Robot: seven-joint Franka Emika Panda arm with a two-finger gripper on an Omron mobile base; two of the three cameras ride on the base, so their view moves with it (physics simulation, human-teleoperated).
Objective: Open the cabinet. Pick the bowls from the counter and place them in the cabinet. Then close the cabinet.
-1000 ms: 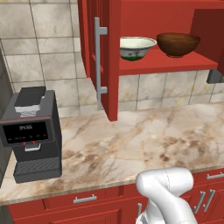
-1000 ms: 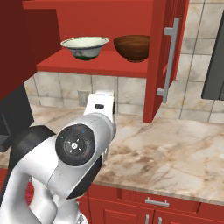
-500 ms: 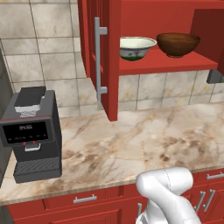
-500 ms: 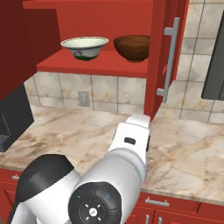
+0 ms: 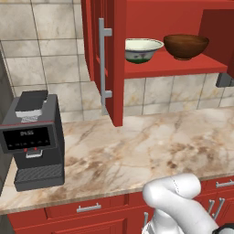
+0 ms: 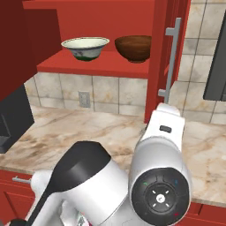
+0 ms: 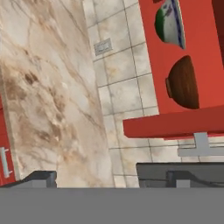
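End effector (image 7: 109, 177) wide open, empty, tips at bottom of hand view, aimed past table (image 5: 151, 146) toward cabinet (image 5: 183, 18). Cream-green bowl (image 5: 143, 49) and brown wooden bowl (image 5: 185, 45) already on cabinet shelf (image 5: 176, 68), side by side, apart. Both doors open. Remaining step, judged: closing. Reach for right door (image 6: 165, 57) by bar handle (image 6: 172, 59), push flat from outer face, swing slowly, avoid clipping bowls; left door (image 5: 116, 59) afterwards.
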